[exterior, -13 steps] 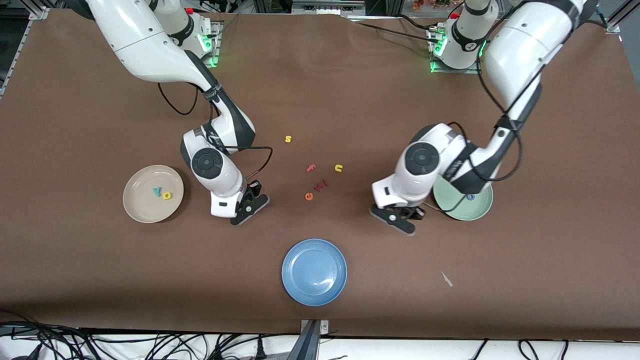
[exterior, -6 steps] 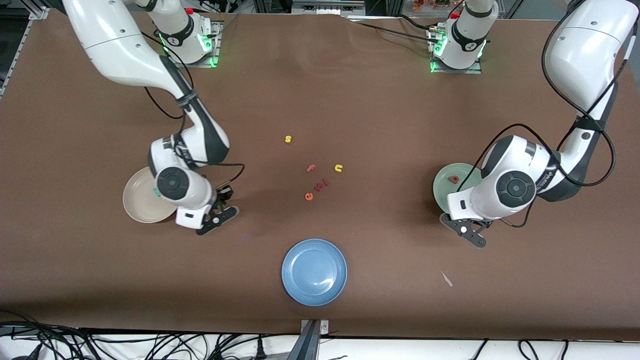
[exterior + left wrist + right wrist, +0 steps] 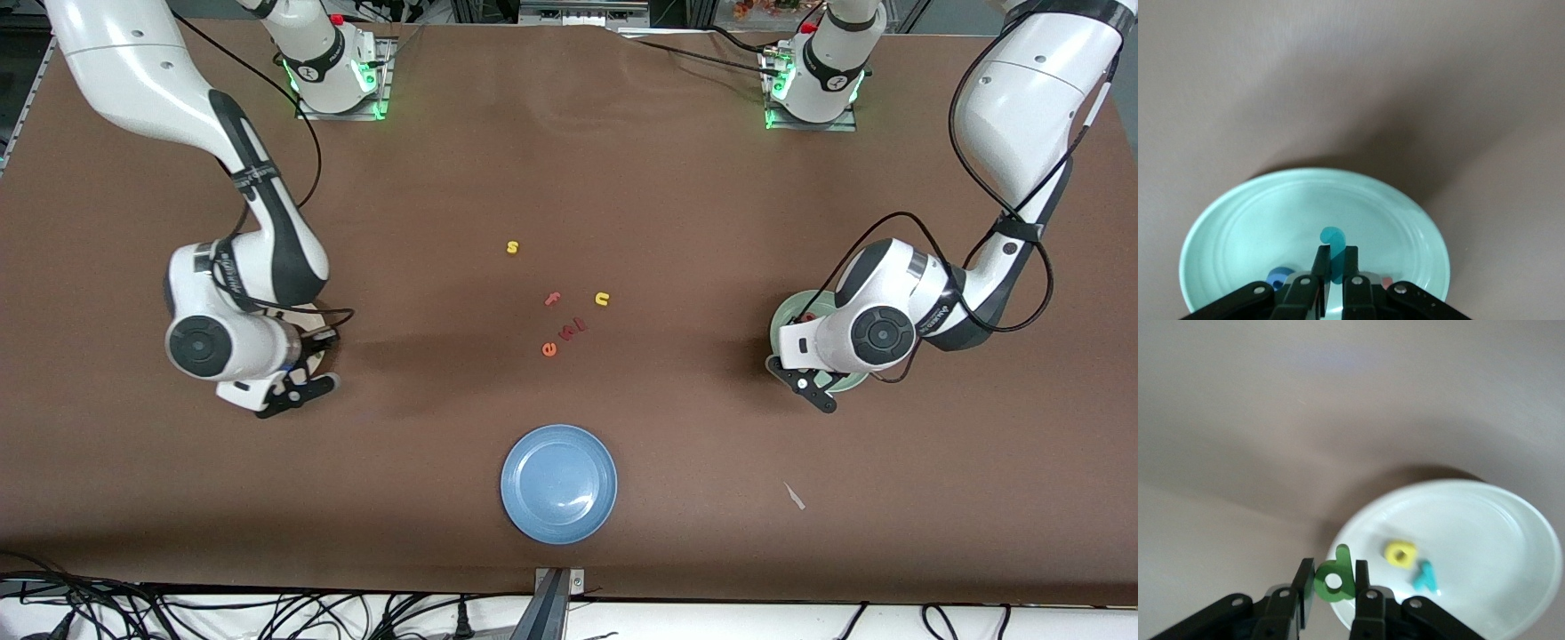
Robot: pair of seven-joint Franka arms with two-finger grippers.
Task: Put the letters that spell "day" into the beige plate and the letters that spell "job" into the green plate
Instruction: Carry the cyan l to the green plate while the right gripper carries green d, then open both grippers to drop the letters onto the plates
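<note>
My right gripper (image 3: 1334, 577) is shut on the green "d" (image 3: 1343, 568) and hangs over the rim of the beige plate (image 3: 1485, 520). The yellow "a" (image 3: 1400, 553) and the teal "y" (image 3: 1426, 577) lie in that plate. In the front view the right hand (image 3: 298, 391) hides most of the beige plate (image 3: 311, 313). My left gripper (image 3: 1335, 257) is shut on the teal "j" (image 3: 1333, 240) above the green plate (image 3: 1238, 227). The blue "o" (image 3: 1278, 277) and the pink "b" (image 3: 1386, 283) lie in it, half hidden by the fingers. In the front view the left gripper (image 3: 805, 384) hangs over the green plate (image 3: 787, 320).
A blue plate (image 3: 558, 483) sits near the front edge at mid table. Loose letters lie in the middle: a yellow "s" (image 3: 512, 247), a pink "f" (image 3: 552, 300), a yellow "u" (image 3: 602, 299), an orange "e" (image 3: 548, 349) and a red piece (image 3: 576, 329).
Both arms swung outward from the table's middle. The right one carried the green "d" to the beige plate; the left one carried the teal "j" to the green plate.
</note>
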